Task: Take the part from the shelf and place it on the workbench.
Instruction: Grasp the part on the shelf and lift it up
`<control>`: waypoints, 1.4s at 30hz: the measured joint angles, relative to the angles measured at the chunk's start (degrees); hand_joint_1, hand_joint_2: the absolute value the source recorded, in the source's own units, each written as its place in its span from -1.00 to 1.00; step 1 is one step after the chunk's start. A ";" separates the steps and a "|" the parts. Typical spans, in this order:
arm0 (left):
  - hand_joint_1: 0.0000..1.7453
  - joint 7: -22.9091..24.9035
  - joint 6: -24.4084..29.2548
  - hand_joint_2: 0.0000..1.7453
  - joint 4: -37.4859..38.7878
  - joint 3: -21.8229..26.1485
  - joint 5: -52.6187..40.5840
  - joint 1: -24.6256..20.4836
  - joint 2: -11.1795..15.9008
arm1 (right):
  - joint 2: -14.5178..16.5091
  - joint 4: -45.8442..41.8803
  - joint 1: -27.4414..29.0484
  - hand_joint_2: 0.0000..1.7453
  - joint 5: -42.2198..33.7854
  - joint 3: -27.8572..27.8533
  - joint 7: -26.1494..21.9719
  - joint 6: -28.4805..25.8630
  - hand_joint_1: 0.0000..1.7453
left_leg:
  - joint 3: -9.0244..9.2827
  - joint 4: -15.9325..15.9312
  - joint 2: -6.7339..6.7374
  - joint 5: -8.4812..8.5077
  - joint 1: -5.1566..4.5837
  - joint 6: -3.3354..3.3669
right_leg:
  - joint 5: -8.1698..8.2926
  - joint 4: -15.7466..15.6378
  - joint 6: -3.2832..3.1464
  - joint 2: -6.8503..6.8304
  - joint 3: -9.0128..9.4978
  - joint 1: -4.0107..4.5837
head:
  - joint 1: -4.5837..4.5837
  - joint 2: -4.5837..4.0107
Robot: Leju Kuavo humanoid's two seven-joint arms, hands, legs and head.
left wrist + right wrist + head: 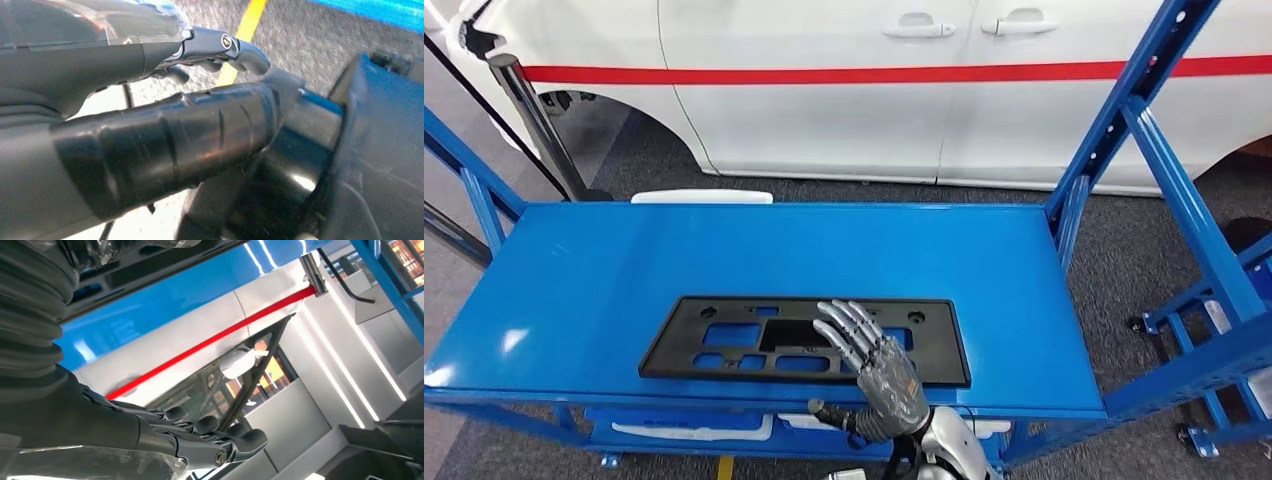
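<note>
Part: the black part (804, 340) lies flat on the blue table (624, 260), in the lower middle of the head view, near the front edge.
Axis: its long side runs left to right across the frame, parallel to the table's front edge; the face with the cut-outs is up.
Right hand: my right hand (874, 365) comes in at the lower centre, fingers (849, 325) spread and straight over the right half of the part, thumb out to the left below the table edge. It holds nothing; the fingertips hover well above the part.
Left hand: my left hand (150, 100) hangs by the floor beside a yellow line (245, 30), fingers half curled, nothing in them that I can see.
Handling: I judge the part a thin, stiff plastic frame, light, smooth and a little slippery, liable to flex if lifted by one end.
Hold: best along a long edge near the middle, or through a cut-out, thumb under and fingers on top.
Background: a white car (844, 90) with a red stripe stands behind the table.
</note>
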 joint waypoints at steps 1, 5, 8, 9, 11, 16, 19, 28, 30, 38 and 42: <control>-1.00 0.30 0.60 -1.00 0.01 -0.01 -0.01 -0.01 -0.11 | -0.02 -0.01 0.00 1.00 0.16 -0.16 0.03 -0.12 -1.00 | 0.69 -0.90 0.04 0.13 0.19 0.06 | -0.36 0.08 0.32 -0.10 0.23 0.10 | 0.04 0.00; -1.00 1.18 1.28 -1.00 0.01 -0.07 -0.06 -0.19 -0.47 | -0.20 0.12 -0.02 1.00 0.50 -0.76 0.33 -0.35 -1.00 | 2.62 -2.75 0.18 -0.02 0.61 0.50 | -4.97 10.69 1.15 -0.39 -5.53 0.17 | 0.08 0.00; -1.00 1.51 1.59 -1.00 0.01 -0.08 -0.07 -0.17 -0.52 | -0.47 0.41 0.30 1.00 0.67 -0.97 0.51 -0.51 -1.00 | 3.04 -2.14 0.13 -0.95 0.61 0.40 | -2.94 13.42 1.73 -0.49 -8.97 -0.17 | 0.07 0.00; -1.00 1.57 1.61 -1.00 0.01 -0.08 -0.07 -0.16 -0.55 | -0.50 0.46 0.31 1.00 0.70 -1.04 0.52 -0.56 -1.00 | 3.21 -1.74 0.11 -1.37 0.64 0.24 | -0.41 10.57 1.84 -0.56 -8.20 -0.29 | 0.07 0.00; -1.00 1.64 1.61 -1.00 0.02 -0.09 -0.08 -0.17 -0.63 | -0.52 0.51 0.27 1.00 0.75 -1.20 0.53 -0.67 -1.00 | 3.22 -0.62 0.04 -2.31 0.58 -0.27 | 3.21 4.06 1.62 -0.69 -5.85 -0.34 | 0.08 0.00; -1.00 1.65 1.61 -1.00 0.02 -0.10 -0.09 -0.21 -0.67 | -0.55 0.50 0.30 1.00 0.90 -1.48 0.67 -1.00 -1.00 | 2.80 0.53 -0.01 -3.37 0.47 -1.75 | 3.83 0.95 -0.13 -0.64 -4.76 -0.19 | 0.03 0.00; -1.00 1.65 1.61 -1.00 0.02 -0.10 -0.09 -0.23 -0.62 | -0.55 0.44 0.28 1.00 1.02 -1.57 0.68 -1.02 -1.00 | -0.08 7.30 0.01 -7.58 0.83 -2.80 | 4.08 0.51 -0.72 -0.86 -4.45 -0.61 | -0.04 0.00; -1.00 1.64 1.59 -1.00 0.04 -0.10 -0.11 -0.28 -0.62 | -0.64 0.30 0.43 1.00 1.24 -2.00 0.94 -1.03 -1.00 | 3.60 0.06 -0.04 -3.37 1.07 -2.65 | 3.87 0.48 0.42 -0.68 -4.03 -0.70 | -0.03 0.00; -1.00 1.64 1.58 -1.00 0.04 -0.10 -0.11 -0.18 -0.64 | -0.68 0.22 0.42 1.00 1.71 -2.09 1.26 -1.04 -1.00 | 3.72 -0.36 -0.16 -3.23 0.96 -2.11 | 4.08 0.09 0.69 -0.68 -3.99 -0.57 | -0.01 0.00; -1.00 1.80 1.79 -1.00 0.03 -0.09 -0.20 -0.23 -0.69 | -2.61 0.11 -2.02 1.00 5.63 -2.21 5.74 4.32 -1.00 | 3.67 -0.91 -0.23 -2.67 0.75 -1.25 | 4.96 -1.13 -0.15 -0.71 -3.56 -0.58 | 0.02 0.00; -1.00 1.64 1.80 -1.00 0.04 -0.07 -0.20 -0.15 -0.68 | -5.79 0.14 -6.06 1.00 6.48 -2.17 8.71 10.41 -1.00 | 3.55 -0.84 -0.22 -2.56 0.52 -0.89 | 5.23 -1.38 0.79 -0.70 -3.55 -0.81 | 0.02 0.00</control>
